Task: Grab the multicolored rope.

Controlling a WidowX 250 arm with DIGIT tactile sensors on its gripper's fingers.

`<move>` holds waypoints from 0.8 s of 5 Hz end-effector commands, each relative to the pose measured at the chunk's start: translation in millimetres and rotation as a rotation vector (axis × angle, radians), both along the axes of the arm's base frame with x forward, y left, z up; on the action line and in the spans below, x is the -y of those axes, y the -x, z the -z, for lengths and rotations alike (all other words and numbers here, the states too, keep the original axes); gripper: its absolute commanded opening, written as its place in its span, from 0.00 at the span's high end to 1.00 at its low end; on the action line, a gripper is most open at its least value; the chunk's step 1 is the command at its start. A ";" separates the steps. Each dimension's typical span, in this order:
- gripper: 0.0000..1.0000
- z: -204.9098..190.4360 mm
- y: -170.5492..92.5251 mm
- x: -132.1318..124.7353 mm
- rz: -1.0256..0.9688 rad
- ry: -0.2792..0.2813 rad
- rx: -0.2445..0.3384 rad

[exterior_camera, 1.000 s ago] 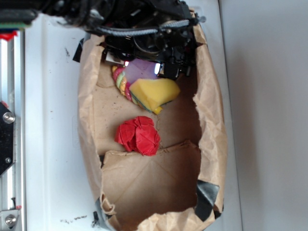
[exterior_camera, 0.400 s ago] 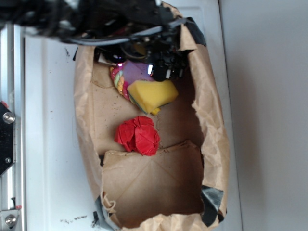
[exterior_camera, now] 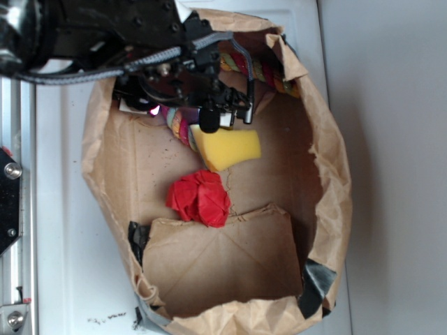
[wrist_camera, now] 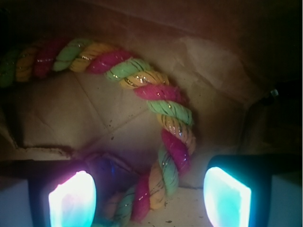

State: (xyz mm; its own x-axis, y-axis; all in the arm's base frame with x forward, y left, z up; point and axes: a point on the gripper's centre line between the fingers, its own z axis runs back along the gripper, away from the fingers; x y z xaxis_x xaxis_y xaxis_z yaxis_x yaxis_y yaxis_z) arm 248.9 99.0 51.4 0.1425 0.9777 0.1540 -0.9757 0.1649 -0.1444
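Under the arm, multicolored rope [wrist_camera: 163, 106] mostly hidden outside, curving between spread gripper [wrist_camera: 149, 195] pads [wrist_camera: 72, 201], contact unclear

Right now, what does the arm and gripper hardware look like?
The arm is black, with a grey braided cable along it and a small pink light underneath. The gripper has dark fingers with rounded translucent pads that glow pink to cyan in the wrist view.

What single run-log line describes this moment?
gripper: open, astride rope | multicolored rope: ungrasped, arced in paper bag | phase: pre-grasp
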 end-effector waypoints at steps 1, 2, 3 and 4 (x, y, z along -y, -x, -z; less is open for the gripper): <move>0.00 -8.9 -1.6 -8.2 -0.015 -0.031 0.035; 0.00 2.6 -3.1 -12.3 -0.036 -0.048 0.003; 0.00 19.1 -2.4 -13.0 -0.048 -0.060 -0.038; 0.00 37.1 -10.5 -14.2 -0.059 -0.073 -0.075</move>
